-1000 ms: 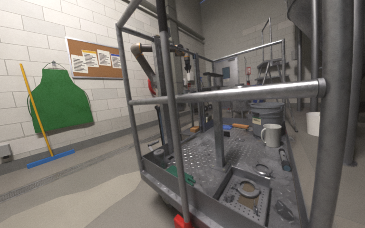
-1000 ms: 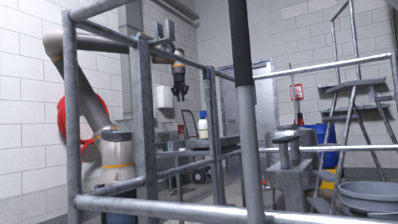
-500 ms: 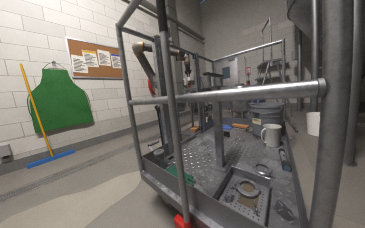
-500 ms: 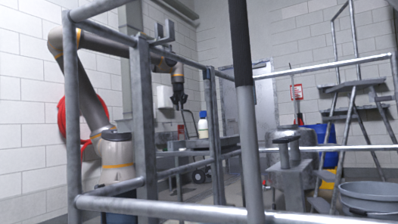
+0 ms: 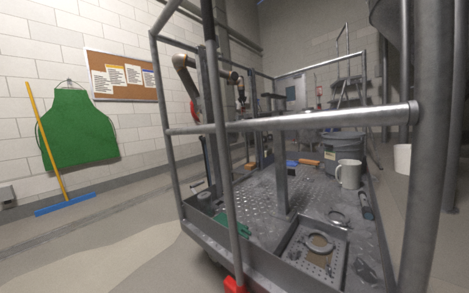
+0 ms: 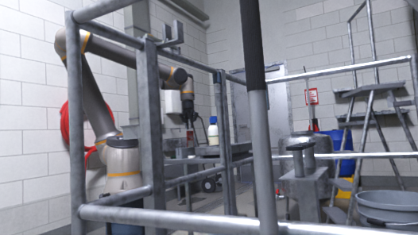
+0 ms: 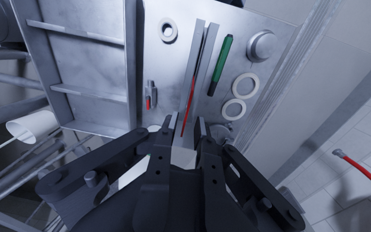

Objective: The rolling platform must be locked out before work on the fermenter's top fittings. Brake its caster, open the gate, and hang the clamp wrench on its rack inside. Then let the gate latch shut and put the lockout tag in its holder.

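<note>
The red lockout tag (image 7: pixel 188 105) stands edge-on in the slot of its grey holder (image 7: pixel 198 68) on a metal table, and my open gripper (image 7: pixel 186 128) hangs straight above it with nothing held. In the second side camera the tag (image 6: pixel 190 137) sits upright just under the gripper (image 6: pixel 188 120). The rolling platform (image 5: pixel 283 207) with its rail frame stands in the foreground, away from the arm. A red part (image 5: pixel 233 285) shows at its near lower corner. The gate and the clamp wrench cannot be made out.
The holder's two grey walls flank the tag. Beside them on the table lie a green marker (image 7: pixel 220 64), two white rings (image 7: pixel 239 97), a round knob (image 7: pixel 261 45) and a small fitting (image 7: pixel 150 94). A white bottle (image 6: pixel 213 133) stands nearby. A red hose (image 7: pixel 353 164) hangs on the wall.
</note>
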You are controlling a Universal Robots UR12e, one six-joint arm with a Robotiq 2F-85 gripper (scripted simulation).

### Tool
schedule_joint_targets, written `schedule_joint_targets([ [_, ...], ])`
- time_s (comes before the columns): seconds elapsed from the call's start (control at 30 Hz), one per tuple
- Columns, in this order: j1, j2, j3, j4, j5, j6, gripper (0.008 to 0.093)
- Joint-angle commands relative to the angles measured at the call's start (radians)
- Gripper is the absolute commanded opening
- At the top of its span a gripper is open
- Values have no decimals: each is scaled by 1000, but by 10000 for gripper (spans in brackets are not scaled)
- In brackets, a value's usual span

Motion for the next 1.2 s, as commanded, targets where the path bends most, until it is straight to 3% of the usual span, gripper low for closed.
schedule_joint_targets([
  [0.0, 0, 6, 10, -17, 0, 0, 310],
  [0.2, 0, 28, 50, -81, 0, 0, 310],
  [1.17, 0, 56, 93, -153, 0, 0, 310],
])
